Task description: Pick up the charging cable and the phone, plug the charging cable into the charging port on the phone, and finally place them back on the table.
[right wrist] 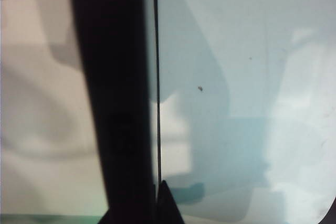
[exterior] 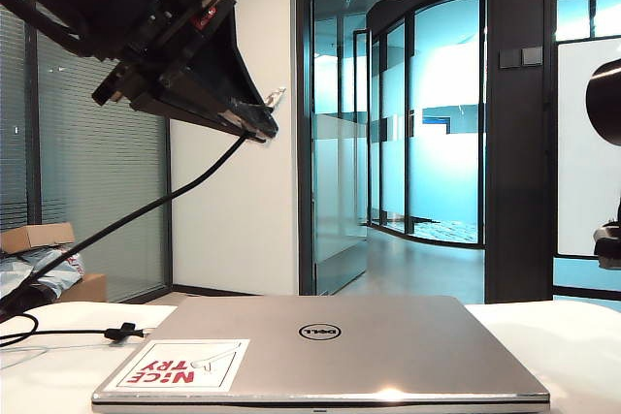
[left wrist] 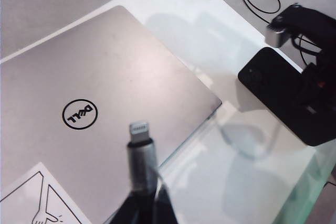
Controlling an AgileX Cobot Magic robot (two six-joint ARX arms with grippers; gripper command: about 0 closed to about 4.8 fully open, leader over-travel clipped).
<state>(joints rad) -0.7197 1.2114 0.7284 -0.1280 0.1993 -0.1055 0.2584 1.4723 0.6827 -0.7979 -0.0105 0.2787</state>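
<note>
- Left tool (left wrist: 140,203) is raised above the laptop (exterior: 330,346), pressed together and pinching the charging cable (left wrist: 140,153) just behind its plug; the plug tip sticks out free, over the laptop lid.
- Rest of the cord hangs down from the left tool to the bench (exterior: 582,346), with the small tie lying on the white top beside the laptop's sticker (exterior: 184,364).
- Phone (left wrist: 283,93) sits past the laptop's corner. From the left wrist camera it looks still down at bench level, with a shadow on the bench beside it and the right arm's dark hardware at its far edge.
- Right tool (right wrist: 157,203): its own camera shows a dark slab running up from between the fingers, most likely the phone edge-on. Jaws nearly together, so I read it as pinching the phone.
- Progress, my read: both grasps done. Plug and phone are well apart, so nothing is plugged in yet.
- Left: align plug to port, insert, set both down on the bench.
</note>
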